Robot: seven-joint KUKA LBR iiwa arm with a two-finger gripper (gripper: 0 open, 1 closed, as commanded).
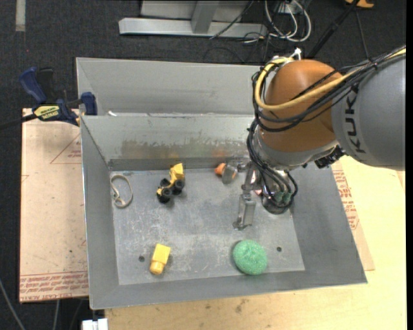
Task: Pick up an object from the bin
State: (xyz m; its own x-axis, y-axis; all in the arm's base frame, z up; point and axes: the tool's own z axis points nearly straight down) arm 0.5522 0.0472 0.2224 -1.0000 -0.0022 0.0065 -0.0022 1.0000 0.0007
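Bin (97, 193): grey metal with four sloping walls. We see a tall back wall and a lower front lip.
Fingers (242, 222): narrow, the tips drawn close with nothing between them. They hang low over bare metal, right of the bin's middle.
Arm (381, 122): it crosses the right wall from the right. Its orange cover (300, 103) sits above the back right part of the bin and hides the bottom beneath it.
Ball (250, 257): green, round and rough-skinned. It is the thing nearest the fingers, just in front of them and not touching, and it lies close to the foot of the front wall.
Open room: we see clear bottom to the left of the fingers and a short gap in front before the ball. The right wall is near on the other side.
Orange bit (220, 169): small, at the foot of the back wall, left of the wrist.
Toy (171, 182): yellow and black, like a small vehicle. It lies back left of the middle, well apart from the fingers.
Clip (120, 191): a metal loop lying flat at the foot of the left wall.
Block (159, 258): yellow, front left near the front wall, well apart from the ball.
Bottom (200, 225): flat, scuffed grey sheet, with a wide bare stretch between toy, block and fingers.
Desk (387, 271): pale. We see it at the bin's right and front.
Room: dark carpet (97, 32) lies behind the bin, with cables (290, 19) and a metal plate (187, 24) on it.
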